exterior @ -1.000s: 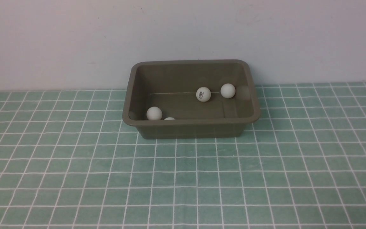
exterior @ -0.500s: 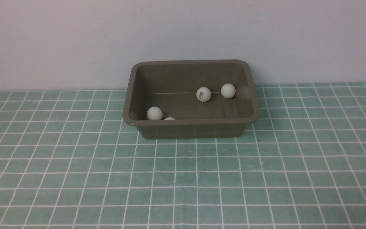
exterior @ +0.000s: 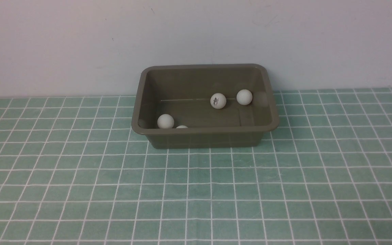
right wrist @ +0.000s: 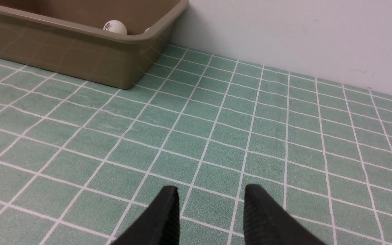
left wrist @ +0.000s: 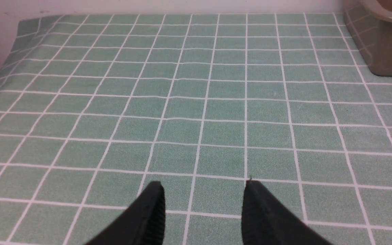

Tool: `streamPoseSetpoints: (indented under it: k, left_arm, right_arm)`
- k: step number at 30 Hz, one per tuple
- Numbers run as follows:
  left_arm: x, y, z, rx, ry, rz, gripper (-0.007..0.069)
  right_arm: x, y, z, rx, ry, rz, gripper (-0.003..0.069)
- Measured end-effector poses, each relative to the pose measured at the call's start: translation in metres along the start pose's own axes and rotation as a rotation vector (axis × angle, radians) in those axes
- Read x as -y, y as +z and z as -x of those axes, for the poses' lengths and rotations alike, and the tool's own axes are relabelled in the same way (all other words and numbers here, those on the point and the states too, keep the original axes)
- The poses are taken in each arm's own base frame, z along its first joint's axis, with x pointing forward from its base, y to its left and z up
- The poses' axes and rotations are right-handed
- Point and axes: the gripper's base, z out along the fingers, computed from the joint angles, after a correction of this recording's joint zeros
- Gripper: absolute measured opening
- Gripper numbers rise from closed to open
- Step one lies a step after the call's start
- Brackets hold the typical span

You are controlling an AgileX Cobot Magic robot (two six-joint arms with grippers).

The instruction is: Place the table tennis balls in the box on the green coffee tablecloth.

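Olive-brown plastic, the box (exterior: 204, 105) sits toward the far edge of the green coffee tablecloth (exterior: 196, 190), close to the wall. Four table tennis balls show inside it in the front view: one with a dark logo (exterior: 218, 100) and a plain one (exterior: 244, 97) just beside it toward the box's right end, a third (exterior: 165, 121) at the near-left corner, and a fourth (exterior: 181, 127) next to it, mostly hidden behind the near rim. More could lie out of sight against that near wall; I cannot tell. No ball is visible on the cloth in any view.

The left claw (left wrist: 204, 204) hangs over bare cloth well to the left of the box, its jaws apart with nothing between them. The right claw (right wrist: 211, 207) hovers over bare cloth to the right of the box, also holding nothing; its jaws show a gap, being partly open.

As a judgement, the task looks finished or nearly so: every visible ball is already in the box and both arms are drawn back.
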Motion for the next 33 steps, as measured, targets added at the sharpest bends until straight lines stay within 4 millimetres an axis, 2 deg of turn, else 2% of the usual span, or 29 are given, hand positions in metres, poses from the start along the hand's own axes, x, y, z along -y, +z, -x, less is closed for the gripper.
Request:
streamPoseSetpoints:
  k: [18, 33]
  left_arm:
    - [0.0, 0.0, 0.0, 0.0, 0.0, 0.0, 0.0288]
    - [0.0, 0.0, -0.0001, 0.0, 0.0, 0.0, 0.0288]
  right_arm:
    - [0.0003, 0.0, -0.0002, -0.002, -0.008, -0.003, 0.0253]
    - [0.0015, -0.0002, -0.0005, 0.004, 0.07, 0.023, 0.0253]
